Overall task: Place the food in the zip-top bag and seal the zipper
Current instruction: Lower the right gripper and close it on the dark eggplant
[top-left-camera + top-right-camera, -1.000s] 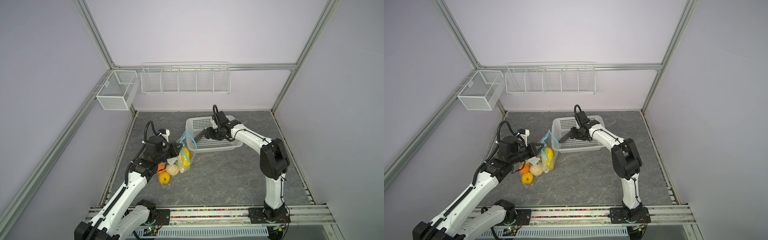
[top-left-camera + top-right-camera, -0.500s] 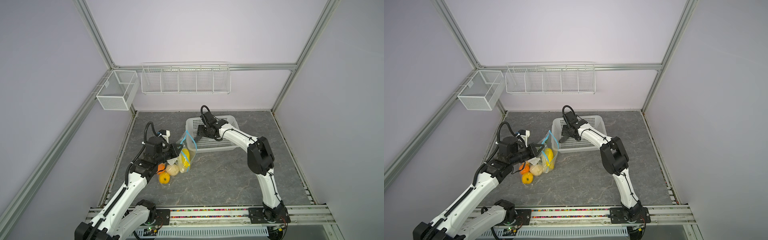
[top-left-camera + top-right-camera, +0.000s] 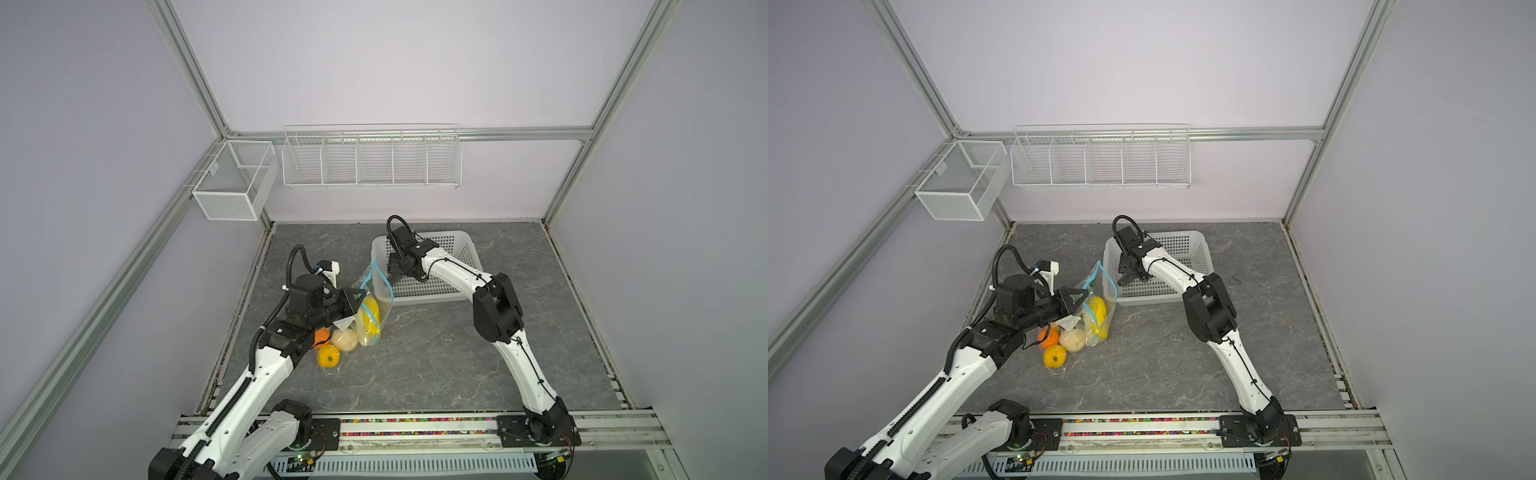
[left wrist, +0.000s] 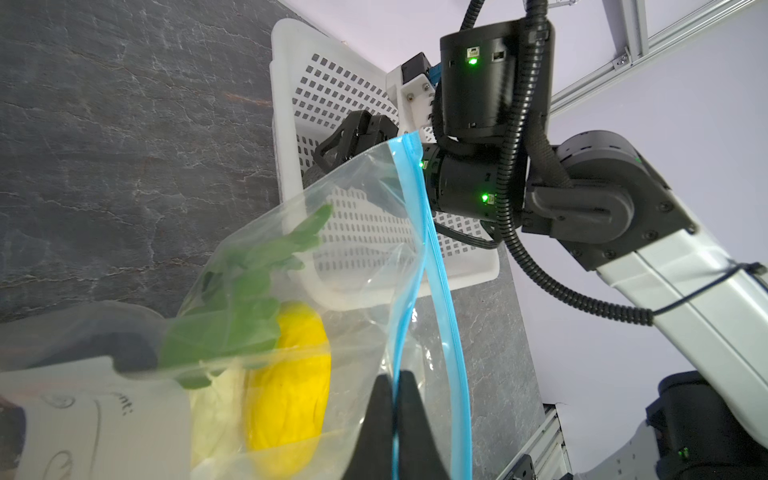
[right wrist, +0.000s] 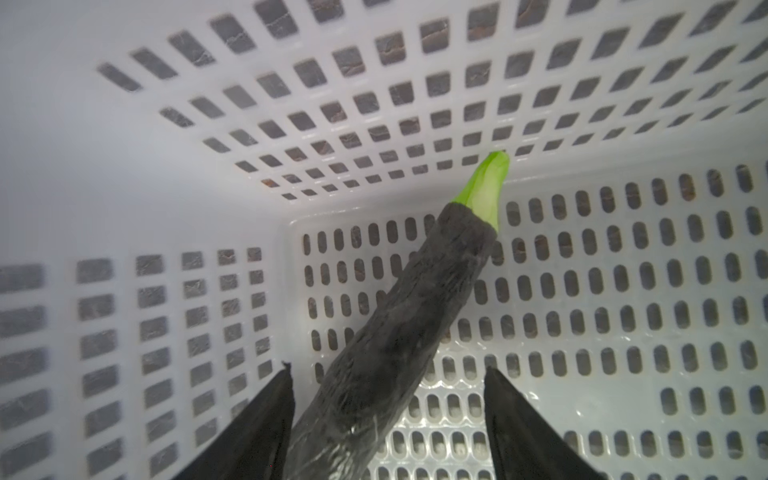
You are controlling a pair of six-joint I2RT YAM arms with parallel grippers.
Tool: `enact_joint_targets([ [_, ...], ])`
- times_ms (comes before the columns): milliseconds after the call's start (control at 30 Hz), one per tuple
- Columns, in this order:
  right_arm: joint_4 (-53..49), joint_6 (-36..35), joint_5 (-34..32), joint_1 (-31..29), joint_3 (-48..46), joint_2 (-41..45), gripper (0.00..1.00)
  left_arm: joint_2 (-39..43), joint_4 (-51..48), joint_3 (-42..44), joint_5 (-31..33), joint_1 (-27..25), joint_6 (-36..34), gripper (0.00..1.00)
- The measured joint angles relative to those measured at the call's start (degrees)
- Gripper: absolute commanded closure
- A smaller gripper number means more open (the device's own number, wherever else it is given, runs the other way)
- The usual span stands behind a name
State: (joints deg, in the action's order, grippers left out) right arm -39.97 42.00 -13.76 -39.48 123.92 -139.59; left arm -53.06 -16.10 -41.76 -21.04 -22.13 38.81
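blue zipper (image 4: 413,162), white perforated basket (image 5: 83,187), black green-tipped vegetable (image 5: 407,324).

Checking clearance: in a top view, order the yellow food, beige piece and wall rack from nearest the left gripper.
From the left gripper:
1. yellow food, in the zip-top bag beside it
2. beige piece, toward the front
3. wall rack, far back

Zip-top bag (image 3: 376,297): clear, upright, at the basket's (image 3: 469,249) 8 o'clock. Zipper (image 4: 415,183): blue strips parted. Inside are a yellow piece (image 3: 370,316) and a leafy white piece (image 4: 232,307). Orange piece (image 3: 328,356) and beige piece (image 3: 345,340) lie at the bag's 7 o'clock. Dark piece (image 5: 395,332), green-tipped, lies in the basket.
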Motion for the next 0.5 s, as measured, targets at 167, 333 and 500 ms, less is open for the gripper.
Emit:
enact_joint_targets([
  [167,-1.16,-0.17,-0.17,0.00,1.95,-2.08,0.34,0.37,0.04,0.11,0.00,0.00,0.17,1.00],
  [333,-1.95,-0.24,-0.11,0.02,2.62,-3.45,0.40,0.37,0.26,0.33,-0.02,0.00,0.22,1.00],
  [500,-2.19,-0.37,0.39,0.26,2.62,-4.22,0.45,0.35,0.44,0.48,-0.04,0.00,0.50,1.00],
])
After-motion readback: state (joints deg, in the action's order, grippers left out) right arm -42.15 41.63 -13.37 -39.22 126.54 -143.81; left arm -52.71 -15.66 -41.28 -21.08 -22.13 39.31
